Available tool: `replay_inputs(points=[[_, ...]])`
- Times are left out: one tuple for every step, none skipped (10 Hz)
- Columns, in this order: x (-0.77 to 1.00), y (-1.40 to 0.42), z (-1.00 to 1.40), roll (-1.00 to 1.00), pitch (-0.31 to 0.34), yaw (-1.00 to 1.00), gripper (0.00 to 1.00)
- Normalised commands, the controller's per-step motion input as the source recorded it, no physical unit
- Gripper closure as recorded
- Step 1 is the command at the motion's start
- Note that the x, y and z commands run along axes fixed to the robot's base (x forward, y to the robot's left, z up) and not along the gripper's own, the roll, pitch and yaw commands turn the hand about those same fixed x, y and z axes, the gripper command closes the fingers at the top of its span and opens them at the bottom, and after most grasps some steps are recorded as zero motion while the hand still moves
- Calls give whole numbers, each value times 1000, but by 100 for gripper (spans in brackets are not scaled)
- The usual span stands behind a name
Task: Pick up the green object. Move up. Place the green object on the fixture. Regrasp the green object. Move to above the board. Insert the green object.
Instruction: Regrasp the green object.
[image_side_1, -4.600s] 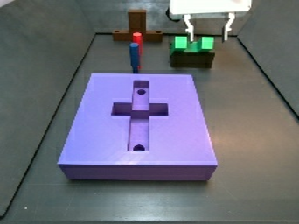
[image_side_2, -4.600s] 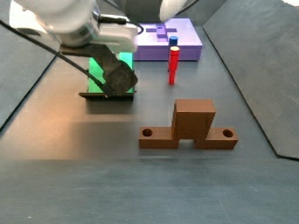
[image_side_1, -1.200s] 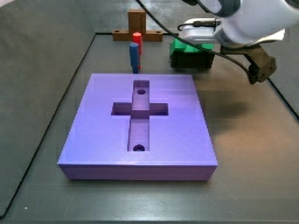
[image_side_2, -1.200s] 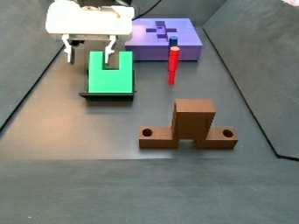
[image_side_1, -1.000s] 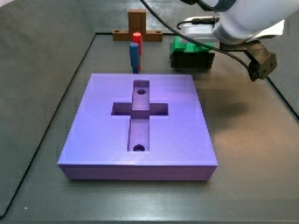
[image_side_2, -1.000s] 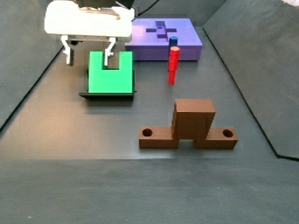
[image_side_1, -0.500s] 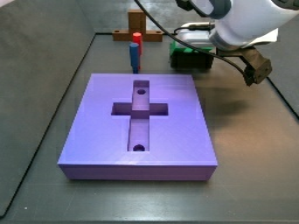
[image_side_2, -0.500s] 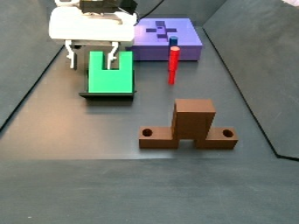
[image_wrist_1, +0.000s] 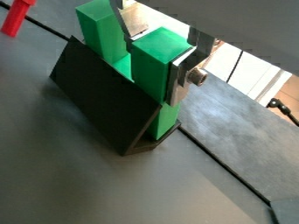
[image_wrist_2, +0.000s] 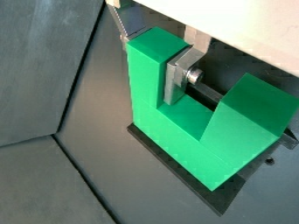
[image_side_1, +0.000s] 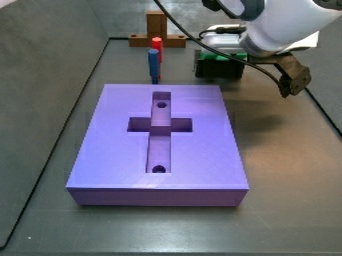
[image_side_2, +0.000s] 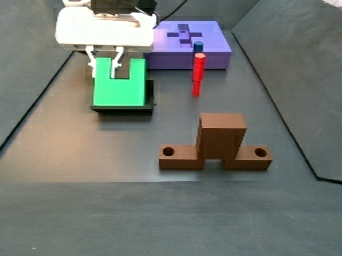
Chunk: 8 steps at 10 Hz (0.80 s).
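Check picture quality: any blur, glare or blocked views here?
Wrist views: sharp; the green object fills them, with a bright blown-out patch behind the claw. Side view: the arm covers most of the green object and fixture. Side view: claw over the green object; soft sheen on the floor.

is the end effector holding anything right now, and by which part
Yes, the green object, by an upright leg. The end effector is down at the green object on the fixture, its two fingers closed on that leg, one on each side.
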Motion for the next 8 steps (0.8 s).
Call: replay_inputs(points=[[0, 0, 0, 0, 0, 0, 100], [0, 0, 0, 0, 0, 0, 100], [0, 0, 0, 0, 0, 0, 100], [0, 0, 0, 0, 0, 0, 100], [0, 0, 0, 0, 0, 0, 100], [0, 0, 0, 0, 0, 0, 100], [0, 0, 0, 0, 0, 0, 100], [0, 0, 0, 0, 0, 0, 100]])
